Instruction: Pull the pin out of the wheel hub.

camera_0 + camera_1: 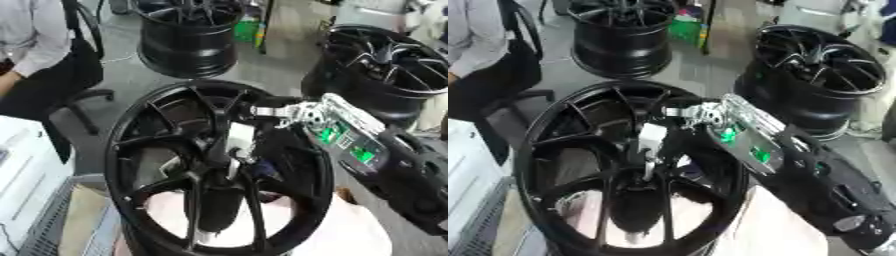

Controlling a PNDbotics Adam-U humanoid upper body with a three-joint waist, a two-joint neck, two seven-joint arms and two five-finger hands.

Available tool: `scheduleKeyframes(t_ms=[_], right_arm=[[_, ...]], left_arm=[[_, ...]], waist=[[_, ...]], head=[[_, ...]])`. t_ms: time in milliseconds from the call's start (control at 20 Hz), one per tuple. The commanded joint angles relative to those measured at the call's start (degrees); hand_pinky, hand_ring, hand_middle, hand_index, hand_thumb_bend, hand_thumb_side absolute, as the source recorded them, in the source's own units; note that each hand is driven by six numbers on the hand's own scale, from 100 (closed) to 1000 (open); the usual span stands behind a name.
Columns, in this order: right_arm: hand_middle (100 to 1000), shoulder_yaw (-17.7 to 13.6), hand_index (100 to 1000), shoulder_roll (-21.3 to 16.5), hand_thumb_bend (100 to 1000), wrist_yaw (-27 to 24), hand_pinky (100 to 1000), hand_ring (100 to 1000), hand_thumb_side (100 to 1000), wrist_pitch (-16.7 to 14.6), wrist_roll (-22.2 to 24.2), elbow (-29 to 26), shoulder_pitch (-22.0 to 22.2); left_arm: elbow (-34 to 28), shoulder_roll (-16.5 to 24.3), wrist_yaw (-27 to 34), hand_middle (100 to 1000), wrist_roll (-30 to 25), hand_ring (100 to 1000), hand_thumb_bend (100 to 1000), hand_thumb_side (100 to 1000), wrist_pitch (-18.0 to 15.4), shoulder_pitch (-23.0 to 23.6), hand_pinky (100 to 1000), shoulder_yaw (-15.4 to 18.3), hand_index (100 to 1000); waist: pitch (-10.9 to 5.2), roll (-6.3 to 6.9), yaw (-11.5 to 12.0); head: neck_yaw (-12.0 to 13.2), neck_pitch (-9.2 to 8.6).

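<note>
A large black wheel hub with thin spokes stands tilted in the middle of both views. At its centre a white piece with a thin shaft below it, apparently the pin, points down toward the middle bore. My right arm comes in from the right, with green lights on the forearm and a silver wrist. My right hand lies over the hub centre, right beside the white piece and silver against the dark spokes. Its hold on the pin is hidden in the blur. My left hand shows in neither view.
Two more black wheels stand on the floor behind, one at the back centre and one at the back right. A seated person is at the far left. A white box is at the lower left.
</note>
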Motion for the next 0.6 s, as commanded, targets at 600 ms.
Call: scheduleKeyframes(t_ms=[600], right_arm=[[387, -1.8, 542, -1.7, 100, -5.4, 720, 657, 100, 4.6, -8.7, -1.3, -1.5]], left_arm=[[-1.0, 0.7, 0.1, 631, 0.1, 871, 100, 694, 0.1, -0.3, 770, 0.7, 842]], waist=[[-0.37, 0.52, -0.1]], head=[[-0.2, 0.29]])
